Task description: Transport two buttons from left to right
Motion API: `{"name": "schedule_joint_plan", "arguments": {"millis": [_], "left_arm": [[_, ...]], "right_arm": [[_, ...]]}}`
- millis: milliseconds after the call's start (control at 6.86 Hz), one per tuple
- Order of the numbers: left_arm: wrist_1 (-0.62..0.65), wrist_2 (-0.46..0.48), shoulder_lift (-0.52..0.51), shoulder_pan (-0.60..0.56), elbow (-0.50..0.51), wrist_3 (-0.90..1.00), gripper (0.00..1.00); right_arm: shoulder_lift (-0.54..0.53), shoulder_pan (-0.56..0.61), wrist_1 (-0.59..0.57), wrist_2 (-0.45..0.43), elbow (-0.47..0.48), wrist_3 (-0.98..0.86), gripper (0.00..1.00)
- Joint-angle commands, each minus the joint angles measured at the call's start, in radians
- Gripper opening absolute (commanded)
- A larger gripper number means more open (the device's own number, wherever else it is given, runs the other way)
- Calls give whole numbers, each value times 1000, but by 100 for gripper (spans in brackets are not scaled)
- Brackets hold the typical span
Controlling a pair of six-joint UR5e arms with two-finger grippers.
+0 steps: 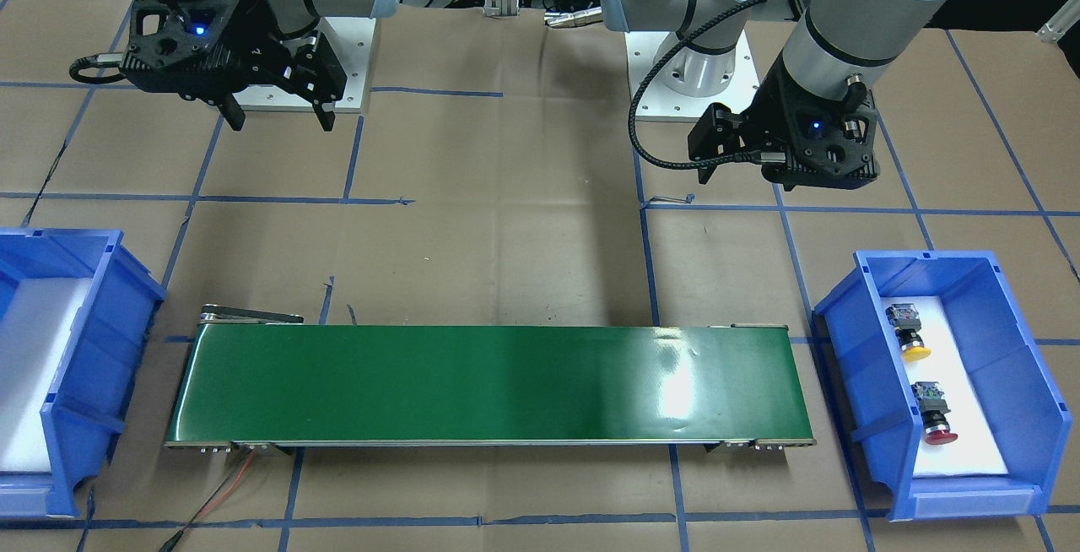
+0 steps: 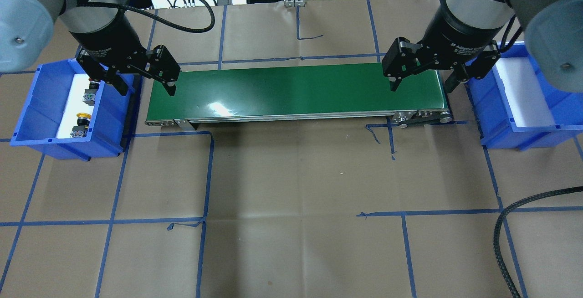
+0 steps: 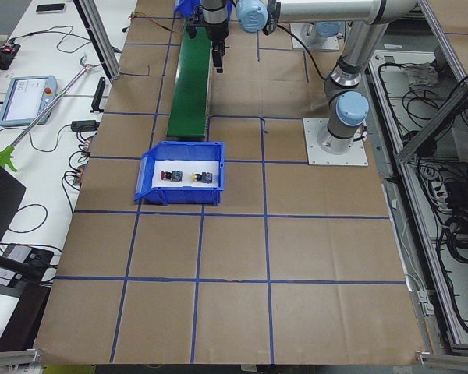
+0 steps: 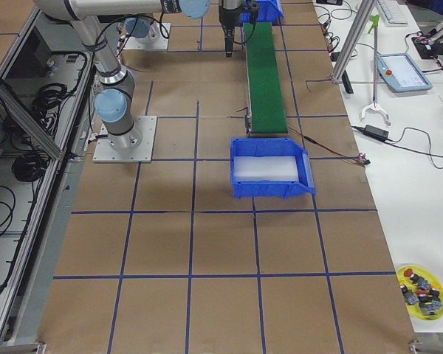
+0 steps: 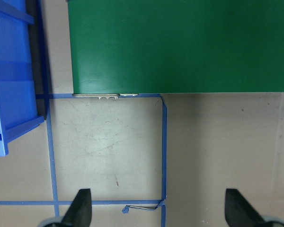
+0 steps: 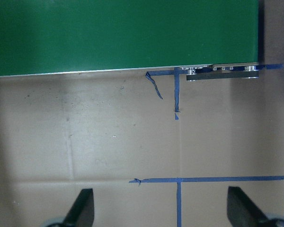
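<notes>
**Operator:** What are my claws doing?

**Spotter:** Your left claw (image 2: 146, 89) hangs with its jaws spread wide and nothing between them, and your right claw (image 2: 421, 87) does the same. The left one hovers near the left end of the belt (image 1: 489, 383), close to the left bin (image 1: 848, 341). Its wrist view shows bare desk (image 5: 109, 151), the belt's corner and a strip of bin wall, but no button.

**Operator:** And the buttons?

**Spotter:** Both lie on their sides on the white pad (image 1: 970, 451) in the left bin, apart from each other, caps pointing away from the robot. The yellow button (image 1: 909, 334) is the one nearer the robot's base, and the red button (image 1: 932, 417) lies beyond it. Neither is in the right bin (image 1: 118, 299) at the belt's far end (so I'd say the whole trip lies ahead of you).

**Operator:** How will they handle?

**Spotter:** Light and stiff, I'd judge: they look like hard plastic that won't give under the fingers. The domed cap looks smooth and would likely squirt out of a pinch, and the round black collar may roll. You'd do best to close on the grey square block, across two flat faces, with the claw turned to suit the way the button lies. The bin walls stand high around the pad, so come down steeply and keep your fingers off them. Set each one down gently too (on its side it could roll).
</notes>
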Motion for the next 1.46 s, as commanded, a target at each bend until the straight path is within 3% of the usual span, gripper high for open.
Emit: {"name": "schedule_joint_plan", "arguments": {"millis": [0, 1021, 1312], "left_arm": [[0, 2, 6, 0, 1, 2, 100], [9, 10, 9, 23, 13, 28, 100], [23, 8, -10, 178, 25, 144, 100]], "right_arm": [[-3, 0, -3, 3, 6, -5, 100], [0, 0, -6, -8, 3, 6, 100], [-2, 0, -6, -8, 3, 5, 100]]}}
